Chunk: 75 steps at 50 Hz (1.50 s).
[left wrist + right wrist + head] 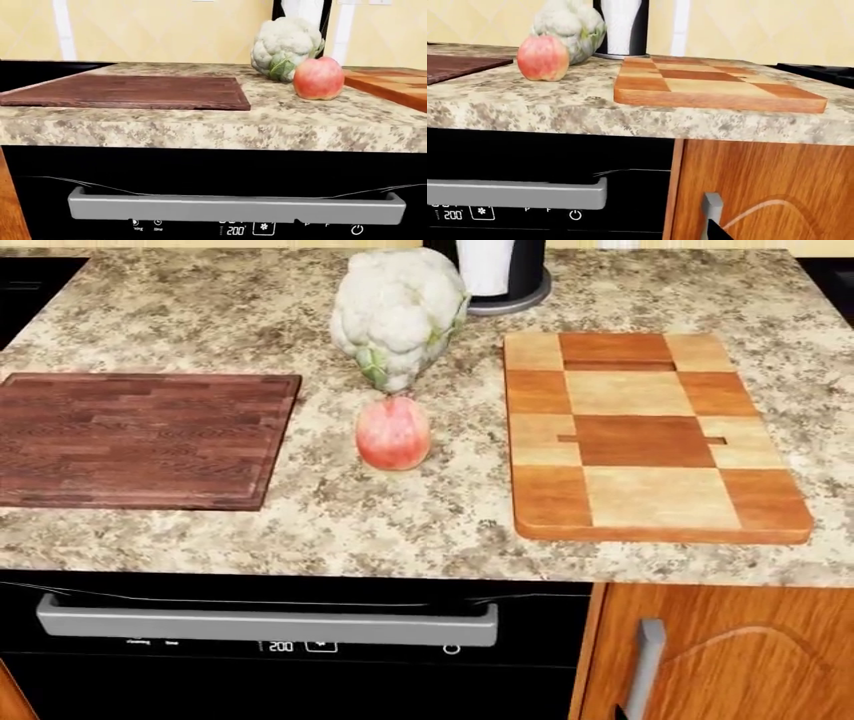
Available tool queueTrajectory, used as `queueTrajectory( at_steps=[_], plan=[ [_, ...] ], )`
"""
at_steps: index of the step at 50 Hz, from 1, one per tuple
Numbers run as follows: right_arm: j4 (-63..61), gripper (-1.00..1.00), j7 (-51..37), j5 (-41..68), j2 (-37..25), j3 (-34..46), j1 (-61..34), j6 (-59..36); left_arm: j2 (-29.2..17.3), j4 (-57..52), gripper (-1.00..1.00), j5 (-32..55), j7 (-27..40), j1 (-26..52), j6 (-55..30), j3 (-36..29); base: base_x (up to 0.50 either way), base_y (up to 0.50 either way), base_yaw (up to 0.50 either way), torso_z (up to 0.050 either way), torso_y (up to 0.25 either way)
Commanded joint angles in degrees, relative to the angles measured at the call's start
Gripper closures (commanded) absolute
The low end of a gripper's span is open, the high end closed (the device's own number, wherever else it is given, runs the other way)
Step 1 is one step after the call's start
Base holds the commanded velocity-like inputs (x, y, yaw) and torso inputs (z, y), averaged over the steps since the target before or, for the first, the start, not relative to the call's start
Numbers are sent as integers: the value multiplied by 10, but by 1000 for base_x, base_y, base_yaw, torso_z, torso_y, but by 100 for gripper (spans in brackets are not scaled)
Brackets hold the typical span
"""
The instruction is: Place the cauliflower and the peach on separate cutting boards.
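Granite-patterned countertop (pixel 400 520) is filling our head view, and we are seeing neither arm nor gripper there, so we cannot tell how the jaws are standing or how far they are from the food. Both boards are lying bare: the dark cutting board (pixel 140 440) at left, the checkered cutting board (pixel 647 440) at right. Between them the peach (pixel 392 433) is sitting on the counter, just in front of the cauliflower (pixel 398 312), which is partly hiding a dark-based white cylinder (pixel 497 270) cut off by the frame. Our left wrist view is looking over an oven handle (pixel 233 206) at the peach (pixel 318 78). Our right wrist view is showing the cauliflower (pixel 570 27) cropped at its top.
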State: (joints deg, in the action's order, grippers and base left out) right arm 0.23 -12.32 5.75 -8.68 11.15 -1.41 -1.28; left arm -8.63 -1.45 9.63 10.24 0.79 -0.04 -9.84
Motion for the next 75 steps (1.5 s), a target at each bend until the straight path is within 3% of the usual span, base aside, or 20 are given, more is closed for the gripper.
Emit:
queueTrajectory(
  at_steps=[1,2,3,9,22,33,42,62,75],
  plan=[
    [-87,-100,-6,40,-37,-25,-63,-89,-31,-89,-100,44,-3,43,-84,-8,0,0,0,0,0],
    [-149,-100,-7,43,-40,-27,-64,-169,-32,-109,-100,47,-1,46,-160,-7,0,0,0,0,0],
    [-161,-100,-5,51,-45,-31,-70,-190,-37,-119,-100,51,-2,49,-173,-7,0,0,0,0,0],
    [-193,-100,1,81,-58,-48,-94,-246,-45,-138,-100,61,4,65,-211,-4,0,0,0,0,0],
    [-341,-100,1,152,-124,-91,-180,-470,-76,-248,-100,115,25,119,-351,30,0,0,0,0,0],
    [-474,-100,14,317,-163,-243,-265,-695,-108,-336,-100,221,49,214,-559,96,0,0,0,0,0],
    [-493,-100,31,333,-185,-301,-218,-690,-122,-331,-100,243,45,224,-582,124,0,0,0,0,0],
    [-476,-100,17,319,-196,-286,-213,-688,-133,-344,-100,277,46,244,-611,149,388,0,0,0,0],
    [-468,-100,15,315,-200,-278,-211,-678,-147,-335,-100,265,32,234,-595,124,500,0,0,0,0]
  ],
)
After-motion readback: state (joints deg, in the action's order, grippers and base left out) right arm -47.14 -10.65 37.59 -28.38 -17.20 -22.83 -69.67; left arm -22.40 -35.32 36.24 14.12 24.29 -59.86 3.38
